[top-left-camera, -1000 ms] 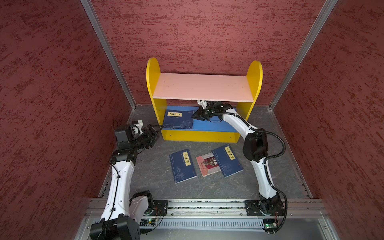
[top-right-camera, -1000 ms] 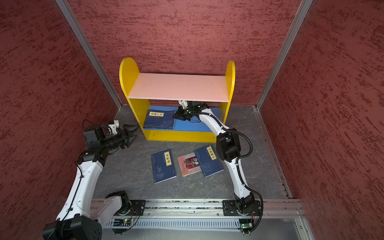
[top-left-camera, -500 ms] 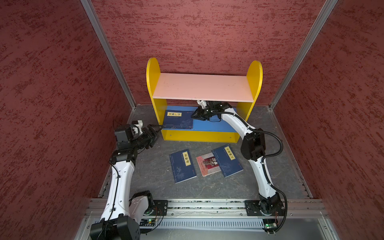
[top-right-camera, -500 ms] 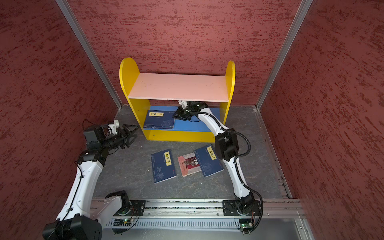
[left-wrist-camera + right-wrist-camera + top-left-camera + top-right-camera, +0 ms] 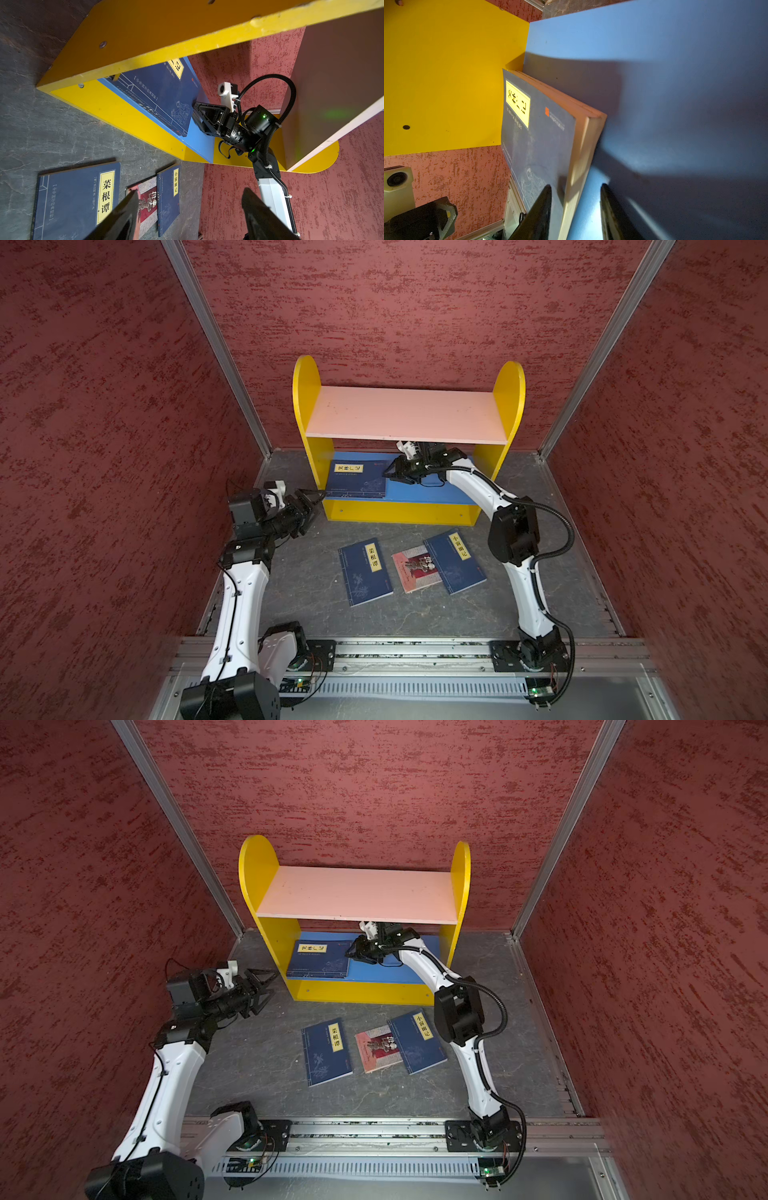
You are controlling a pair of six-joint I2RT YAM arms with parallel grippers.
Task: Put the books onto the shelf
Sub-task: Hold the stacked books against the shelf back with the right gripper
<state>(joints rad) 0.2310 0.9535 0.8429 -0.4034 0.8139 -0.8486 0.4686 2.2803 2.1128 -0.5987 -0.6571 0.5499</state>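
My right arm (image 5: pixel 478 489) reaches under the pink upper board (image 5: pixel 409 414) of the shelf (image 5: pixel 306 398). The right jaws stand apart and straddle the page edge of the shelved navy book (image 5: pixel 359 481), with a gap showing beside the pages. That book lies flat on the blue lower board (image 5: pixel 403 495), against the left yellow side panel. The left jaws on my left arm (image 5: pixel 243 597) hang wide apart and empty near the shelf's left front corner. On the table (image 5: pixel 307 585) lie a lone navy book (image 5: pixel 365 570), a pink-and-red book (image 5: pixel 415 572) and a third navy book (image 5: pixel 455 560), which overlaps the pink-and-red book's edge.
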